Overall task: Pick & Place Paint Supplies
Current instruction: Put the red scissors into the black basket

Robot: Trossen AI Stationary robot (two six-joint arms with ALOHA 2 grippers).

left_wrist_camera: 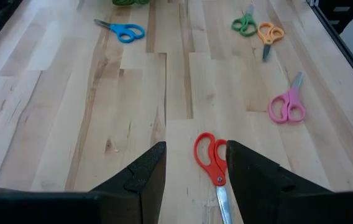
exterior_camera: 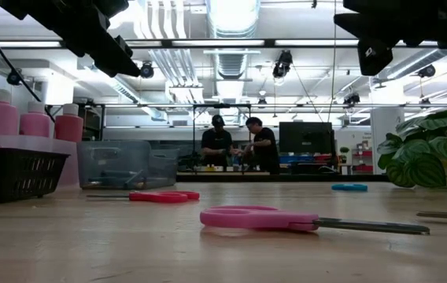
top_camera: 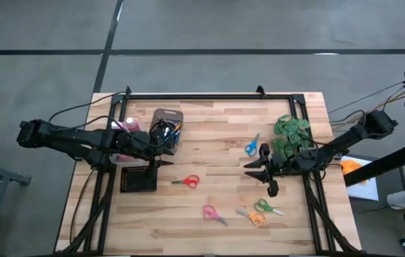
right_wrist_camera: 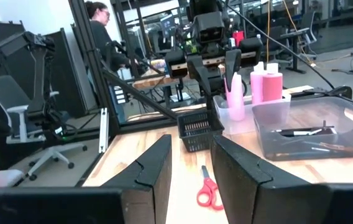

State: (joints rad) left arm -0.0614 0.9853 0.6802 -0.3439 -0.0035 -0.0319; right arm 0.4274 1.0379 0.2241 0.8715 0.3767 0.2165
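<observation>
Above the red scissors (left_wrist_camera: pixel 212 157), my left gripper (left_wrist_camera: pixel 192 171) fingers apart and empty, right gripper (right_wrist_camera: pixel 192 165) likewise parted, no labels I can read.

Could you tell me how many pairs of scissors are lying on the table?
5: blue scissors beside the plant; red scissors right of the black basket; pink scissors near the front; green scissors and orange scissors together. None looks hidden.
</observation>
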